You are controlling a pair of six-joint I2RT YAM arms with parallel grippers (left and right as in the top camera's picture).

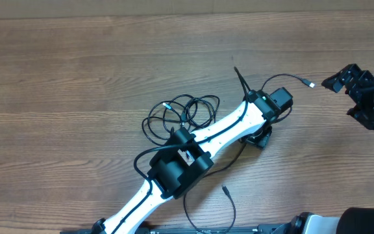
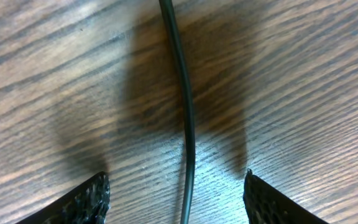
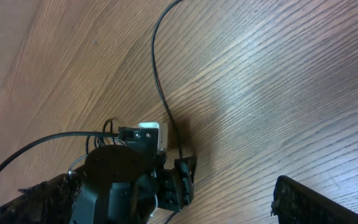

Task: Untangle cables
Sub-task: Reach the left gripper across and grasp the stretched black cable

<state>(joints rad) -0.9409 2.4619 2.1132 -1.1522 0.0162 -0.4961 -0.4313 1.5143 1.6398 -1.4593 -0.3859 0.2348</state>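
Several thin black cables lie in loose loops point(image 1: 182, 112) on the wooden table, left of my left arm. One cable point(image 1: 289, 77) arcs out to the right and ends in a silver plug point(image 1: 311, 84). Another plug end point(image 1: 226, 190) lies near the front edge. My left gripper point(image 1: 259, 138) is low over the table and open. In the left wrist view a single cable point(image 2: 186, 118) runs between its spread fingers point(image 2: 176, 196), not pinched. My right gripper point(image 1: 343, 91) is open and empty at the far right; its fingers point(image 3: 166, 202) frame the left gripper point(image 3: 185, 180) and the cable point(image 3: 156, 81).
The white and black left arm point(image 1: 200, 146) lies diagonally across the table's middle and covers part of the cables. Bare wood table point(image 1: 76, 78) stretches to the left and back. The arm bases stand at the front edge.
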